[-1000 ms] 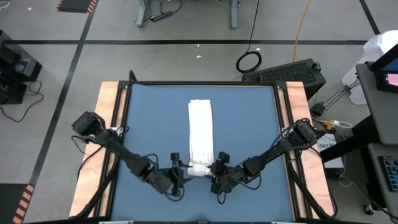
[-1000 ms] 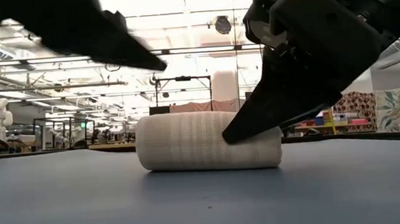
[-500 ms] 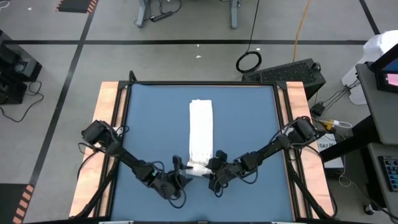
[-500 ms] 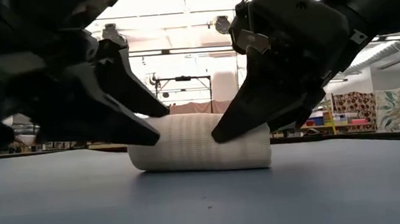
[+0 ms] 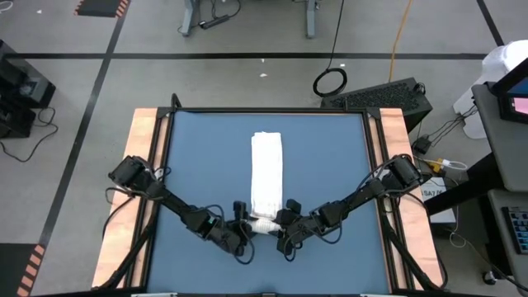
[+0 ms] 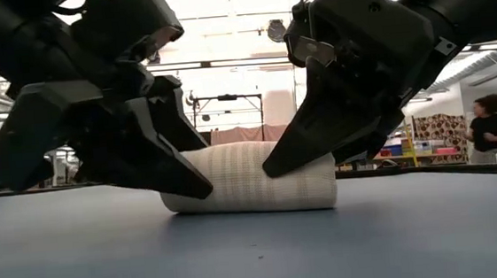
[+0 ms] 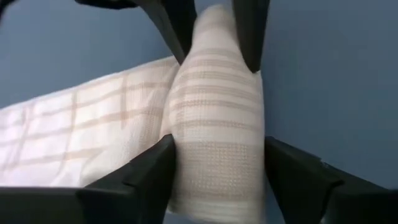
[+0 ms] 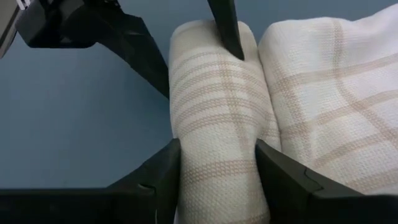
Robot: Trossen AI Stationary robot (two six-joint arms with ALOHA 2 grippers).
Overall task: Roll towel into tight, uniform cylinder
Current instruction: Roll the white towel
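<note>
- The towel lies on the blue surface as a long white strip running down the middle, its far end well short of the far edge.
- Its near end is wound into a short roll that rests on the surface, with the flat, unrolled part lying just beyond the roll and touching it.
- Bare blue surface lies on both sides of the towel out to the wooden side rails, and a narrower band of it lies between the roll and the near edge.
- The left gripper is at the roll's left end; its fingers stand on either side of the roll and are still open, not yet gripping that end.
- The right gripper is at the roll's right end; its fingers likewise straddle the roll and bear on its sides, gripping it.
- In the low view both grippers slant down onto the roll from opposite ends, the left one covering its left end and the right one reaching onto its top right.
- Each wrist view shows the other arm's fingertips at the far end of the roll.
- Beyond the towel and the surface, a person in dark clothing stands in the room at the far right of the low view.
</note>
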